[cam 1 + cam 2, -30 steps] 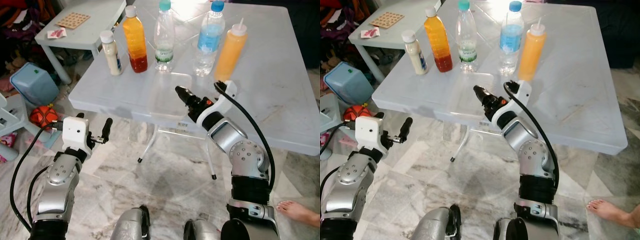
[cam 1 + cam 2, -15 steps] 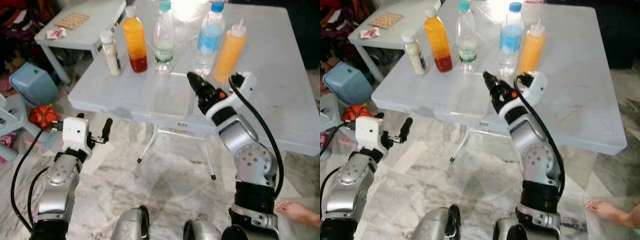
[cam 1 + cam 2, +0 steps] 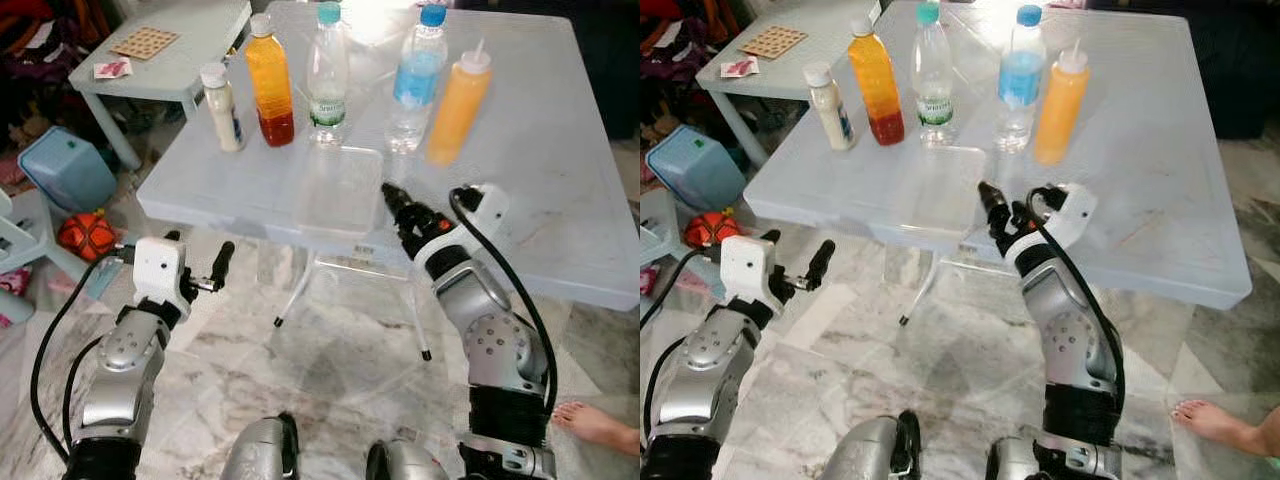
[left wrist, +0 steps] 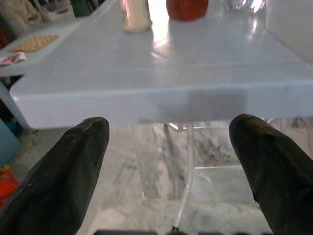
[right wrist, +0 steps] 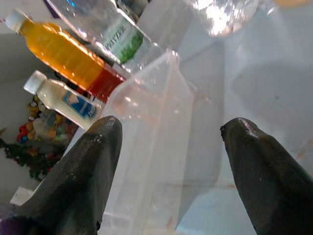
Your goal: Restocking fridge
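Five bottles are lined up across the far part of the table (image 3: 560, 200): from left to right a small bottle (image 3: 221, 105), a juice bottle (image 3: 270, 80), a water bottle (image 3: 328, 73), a second water bottle (image 3: 417, 76) and a squeeze bottle (image 3: 459, 103). A tray (image 3: 338, 190) is set before them at the table's near edge. A side table (image 3: 180, 50) is placed behind to the left, with a bin (image 3: 65, 168) and a ball (image 3: 82, 233) on the floor before it.

You've got a pale grey square table (image 3: 560, 200) filling most of the upper frame, standing on thin white legs (image 3: 296, 292) over grey-veined marble floor (image 3: 330, 370). Upper left there's a smaller light table (image 3: 185, 55). Bright glare hits the tabletop at top centre. Bottom right corner, a person's bare foot (image 3: 598, 424).
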Tool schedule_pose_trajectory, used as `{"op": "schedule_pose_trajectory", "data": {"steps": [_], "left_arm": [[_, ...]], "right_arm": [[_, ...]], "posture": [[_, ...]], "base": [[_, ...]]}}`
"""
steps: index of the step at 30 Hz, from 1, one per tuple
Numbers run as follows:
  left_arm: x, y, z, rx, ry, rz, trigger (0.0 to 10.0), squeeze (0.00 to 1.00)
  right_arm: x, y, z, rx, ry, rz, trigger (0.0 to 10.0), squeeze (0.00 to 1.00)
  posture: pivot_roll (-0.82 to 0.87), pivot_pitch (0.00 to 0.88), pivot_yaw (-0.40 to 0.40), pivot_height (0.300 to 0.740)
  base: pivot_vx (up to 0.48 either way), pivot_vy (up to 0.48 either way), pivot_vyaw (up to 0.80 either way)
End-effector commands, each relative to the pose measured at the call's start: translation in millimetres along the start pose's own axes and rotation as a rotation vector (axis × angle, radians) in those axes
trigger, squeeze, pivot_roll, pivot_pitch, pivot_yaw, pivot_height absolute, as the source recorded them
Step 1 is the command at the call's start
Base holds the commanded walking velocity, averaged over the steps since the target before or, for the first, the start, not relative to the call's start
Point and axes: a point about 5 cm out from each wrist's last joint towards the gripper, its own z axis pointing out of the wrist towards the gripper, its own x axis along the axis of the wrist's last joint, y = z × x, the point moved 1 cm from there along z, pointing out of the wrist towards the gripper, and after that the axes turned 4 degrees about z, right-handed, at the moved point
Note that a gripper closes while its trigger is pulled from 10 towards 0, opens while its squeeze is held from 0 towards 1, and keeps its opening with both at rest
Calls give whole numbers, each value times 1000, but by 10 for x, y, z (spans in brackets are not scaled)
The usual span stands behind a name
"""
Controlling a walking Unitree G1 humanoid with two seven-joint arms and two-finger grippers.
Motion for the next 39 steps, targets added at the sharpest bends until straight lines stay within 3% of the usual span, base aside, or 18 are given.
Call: {"op": "schedule_pose_trajectory", "data": {"steps": [1,6,15,16,18,19,20,21,22,31,39], "left_arm": [[5,46,-43,-56,-5,-44,10000,0],[-17,97,-85,-94,-12,-37,10000,0],[-16,103,-97,-104,-14,-33,10000,0],[-11,89,-93,-101,-15,-33,10000,0],[-10,81,-91,-99,-14,-31,10000,0],[-9,78,-91,-98,-14,-30,10000,0],[-8,77,-92,-98,-14,-30,10000,0],[-7,78,-94,-99,-13,-29,10000,0],[-6,77,-96,-99,-13,-28,10000,0],[-17,106,-114,-98,-14,-22,10000,0],[-12,87,-109,-89,-11,-15,10000,0]], "right_arm": [[-73,-58,66,12,-32,32,10000,0],[-100,-74,110,29,-52,14,10000,0],[-126,-65,173,38,-81,72,10000,0],[-136,-55,181,30,-86,73,7569,0],[-141,-48,185,25,-89,69,7569,0],[-147,-52,188,28,-94,68,6392,0],[-156,-61,194,33,-100,73,1804,0],[-172,-72,201,39,-115,77,471,0],[-188,-86,213,48,-131,78,0,0],[-124,-94,309,49,-155,31,0,0],[-69,-108,371,52,-154,67,0,0]], "posture": [[73,111,71,740],[79,113,67,740],[80,116,64,740],[80,116,64,740],[80,116,64,740],[80,118,64,740],[81,119,63,740],[81,119,63,740],[83,118,63,740],[85,117,60,740],[86,118,59,740]], "base": [[0,0,0],[0,0,0],[0,0,0],[0,0,0],[0,0,0],[0,0,0],[0,0,0],[0,0,0],[0,0,0],[0,0,0],[0,0,0]]}}
